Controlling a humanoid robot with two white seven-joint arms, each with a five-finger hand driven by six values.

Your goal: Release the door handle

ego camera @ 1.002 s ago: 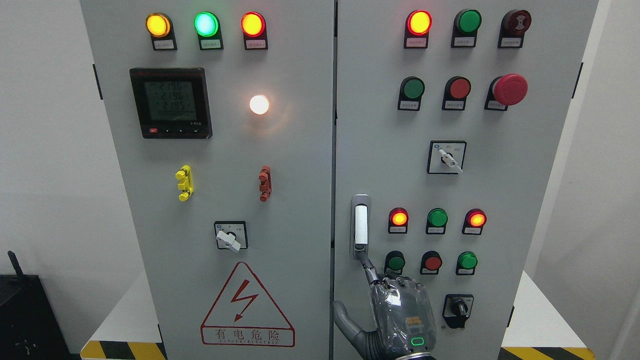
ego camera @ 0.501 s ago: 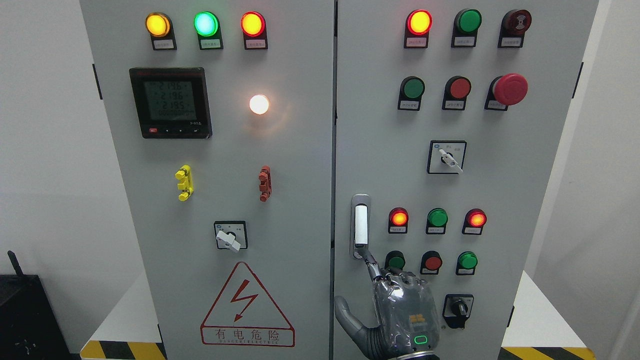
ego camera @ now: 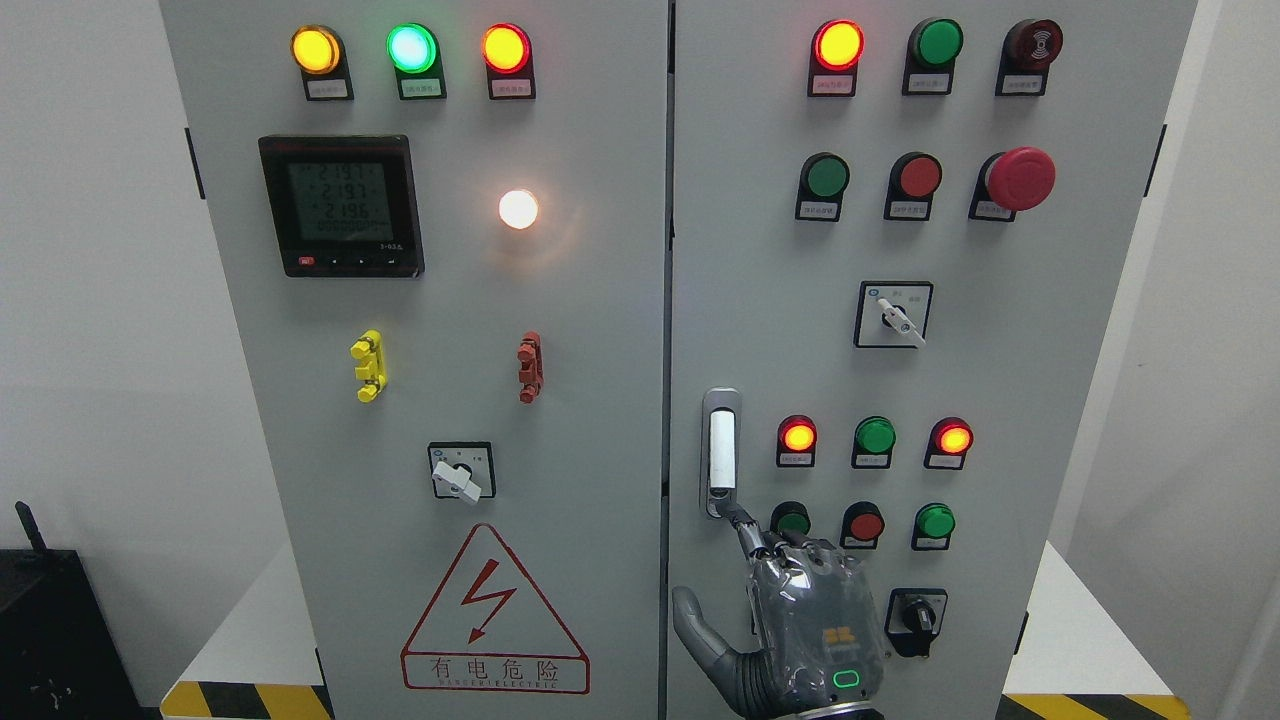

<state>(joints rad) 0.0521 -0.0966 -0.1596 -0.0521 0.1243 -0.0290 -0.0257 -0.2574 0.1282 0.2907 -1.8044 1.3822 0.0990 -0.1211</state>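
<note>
my right hand (ego camera: 815,630) came up from the bottom edge, back toward the camera, in front of the right cabinet door (ego camera: 760,300). the door handle (ego camera: 721,450) stood upright in its recess near that door's left edge, just left of the lit red lamp (ego camera: 797,437). my index finger (ego camera: 745,532) was stretched out with its tip at the handle's lower end, apparently touching it; the other fingers were folded at the knuckles and my thumb (ego camera: 700,630) stuck out to the left, so i gripped nothing. to let go cleanly, i judged i should draw the fingertip straight back off the panel, not sideways, since the green button (ego camera: 792,521) sat just beside my knuckles and a drift right could press it. my left hand was out of view
</note>
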